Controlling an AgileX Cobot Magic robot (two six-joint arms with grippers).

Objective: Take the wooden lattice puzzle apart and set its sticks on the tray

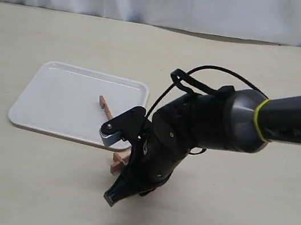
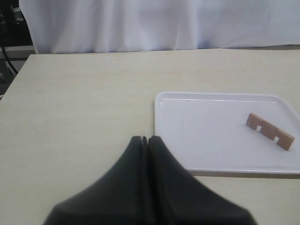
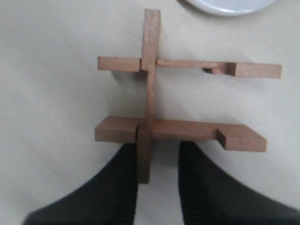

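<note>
The wooden lattice puzzle [image 3: 149,93] lies on the table just off the tray's near corner, and only a small part of it [image 1: 117,163] shows beside my right arm. Three sticks remain interlocked: two parallel ones crossed by a third. My right gripper [image 3: 158,147] is open and low over it. The crossing stick's end lies between the fingers, against one finger [image 3: 125,161] and apart from the other. One loose stick [image 1: 105,107] [image 2: 271,131] lies on the white tray [image 1: 60,97] [image 2: 206,136]. My left gripper [image 2: 144,139] is shut and empty, held still well away from the tray.
The pale tabletop [image 1: 236,219] stretches all round, with a white curtain [image 1: 169,0] along its far edge. My right arm [image 1: 224,122] reaches in from the right and covers most of the puzzle in the exterior view. The tray's rim [image 3: 229,5] lies just beyond the puzzle.
</note>
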